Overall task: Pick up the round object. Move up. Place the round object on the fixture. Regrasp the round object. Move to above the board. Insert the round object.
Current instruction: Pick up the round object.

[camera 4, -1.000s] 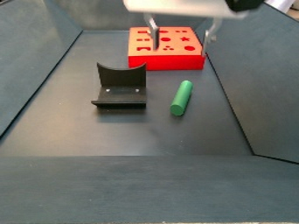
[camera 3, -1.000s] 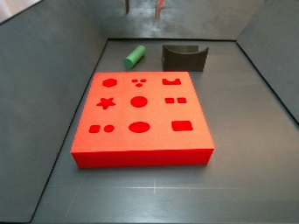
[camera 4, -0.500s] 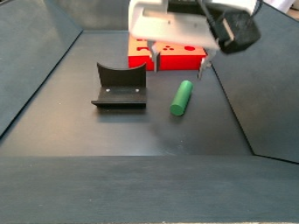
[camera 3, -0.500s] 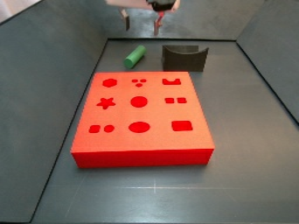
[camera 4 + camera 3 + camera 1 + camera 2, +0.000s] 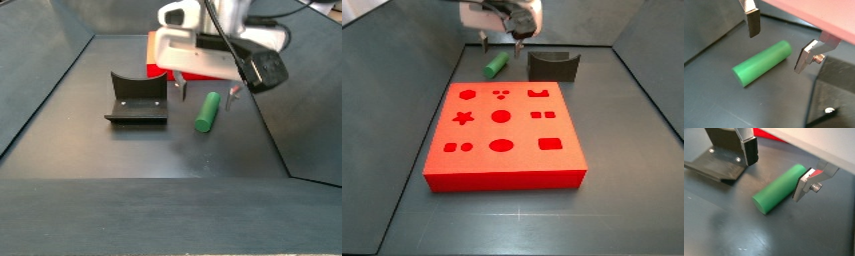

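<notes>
Dark grey floor (image 5: 629, 150): red board (image 5: 505, 135) mid-floor, green round object (image 5: 496, 64) and fixture (image 5: 553, 66) nearer one end; end effector (image 5: 500, 40) above.

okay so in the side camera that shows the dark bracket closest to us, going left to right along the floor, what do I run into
The fixture → the round object, lying flat on the floor. The gripper, fingers spread, hangs just over the round object, so it is not ranked; the board lies behind it.
</notes>
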{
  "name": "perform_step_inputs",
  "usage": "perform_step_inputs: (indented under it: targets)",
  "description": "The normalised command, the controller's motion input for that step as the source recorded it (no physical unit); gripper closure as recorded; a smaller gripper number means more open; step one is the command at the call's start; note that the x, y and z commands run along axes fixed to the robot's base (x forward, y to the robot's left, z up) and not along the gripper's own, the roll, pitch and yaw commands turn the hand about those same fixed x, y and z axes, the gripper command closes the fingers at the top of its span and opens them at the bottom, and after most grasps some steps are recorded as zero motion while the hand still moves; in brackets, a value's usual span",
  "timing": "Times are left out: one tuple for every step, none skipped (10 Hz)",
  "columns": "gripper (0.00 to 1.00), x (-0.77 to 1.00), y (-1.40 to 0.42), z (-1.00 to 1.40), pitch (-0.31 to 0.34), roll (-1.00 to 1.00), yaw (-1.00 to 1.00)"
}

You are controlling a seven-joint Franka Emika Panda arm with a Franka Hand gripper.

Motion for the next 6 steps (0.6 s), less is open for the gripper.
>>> perform_step_inputs:
  targets:
    - [0.0,-0.28,0.0,-0.34,-0.22,0.01,-0.03]
    - [0.0,-0.24,0.0,-0.33,-0.214,0.0,-0.05]
    - [0.0,-0.01,0.0,-0.19,-0.163,0.0,0.0]
    - [0.0,-0.04,0.0,-0.28,-0.191,-0.02,0.0]
    - [0.0,-0.03,0.0,-0.58,-0.29,-0.02,0.0]
    - [0.0,0.0,0.0,-0.45,-0.269,-0.05,0.0]
